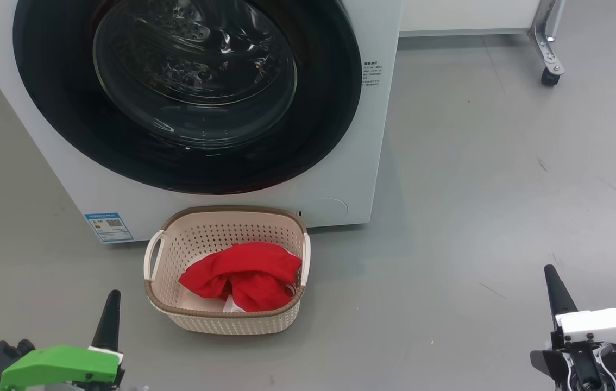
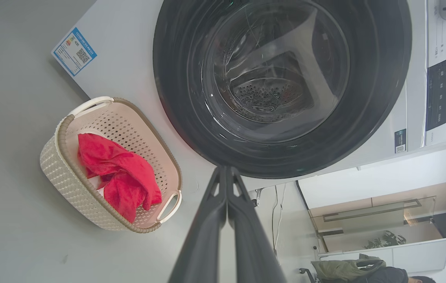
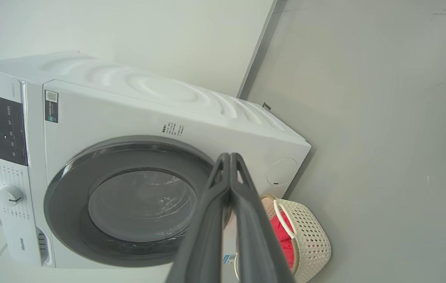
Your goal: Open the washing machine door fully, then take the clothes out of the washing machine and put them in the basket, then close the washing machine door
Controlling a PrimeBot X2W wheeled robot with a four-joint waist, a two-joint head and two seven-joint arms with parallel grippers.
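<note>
My left jaws are clenched on nothing, their two dark fingers pressed flat together from base to tip; in the head view they stand at 7 o'clock, pointing up over the grey floor. My right jaws are clenched and empty too, fingers touching along their length, and they sit at 5 o'clock in the head view, well apart from the left ones. Between them, at 6 o'clock, the basket stands upright on the floor, just in front of the washing machine. The clothes lie crumpled inside it, a red heap toward its right half with a little white showing underneath. In the left wrist view the basket falls at 8 o'clock with the clothes in it, and in the right wrist view it shows at 5 o'clock, partly behind my fingers. At 11 o'clock in the head view the washing machine door lies flush against the white front, its black rim around the clear glass bowl, the steel drum visible through it. A blue label sticker sits on the machine's lower left corner, at 8 o'clock.
</note>
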